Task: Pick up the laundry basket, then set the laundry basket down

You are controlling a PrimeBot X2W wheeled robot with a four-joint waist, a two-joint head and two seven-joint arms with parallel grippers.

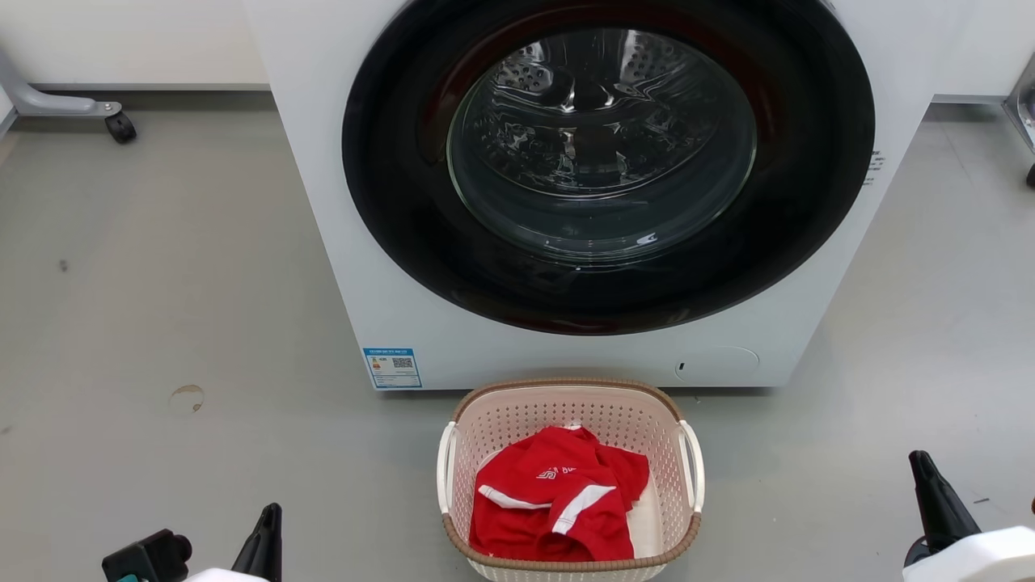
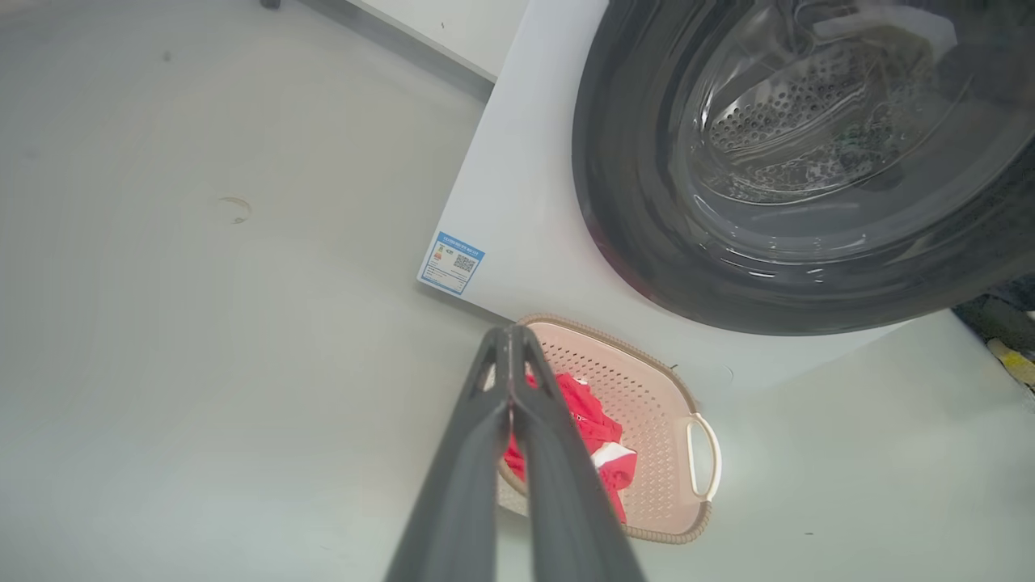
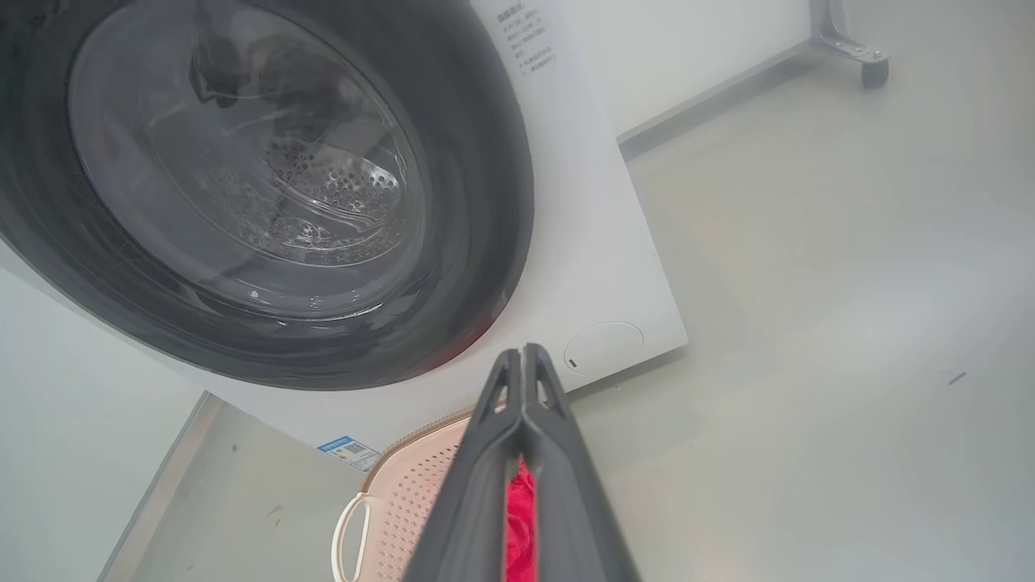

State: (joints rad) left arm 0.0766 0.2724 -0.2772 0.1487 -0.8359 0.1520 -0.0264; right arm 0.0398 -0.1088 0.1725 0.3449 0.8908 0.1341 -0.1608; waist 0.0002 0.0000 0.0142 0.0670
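We see the basket [image 1: 517, 420] on the floor [image 1: 162, 283] just before the washer [image 1: 388, 242] (a red shirt [image 1: 558, 501] lies inside). Our left gripper [image 1: 271, 525] and right gripper [image 1: 926, 477] hang apart from it, jaws closed, empty.

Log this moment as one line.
laundry basket: on floor before washer, red shirt inside | left gripper: shut, empty | right gripper: shut, empty

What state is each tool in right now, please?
Left dark two-fingered tool: closed, holding nothing.
Right dark two-fingered tool: closed, holding nothing.
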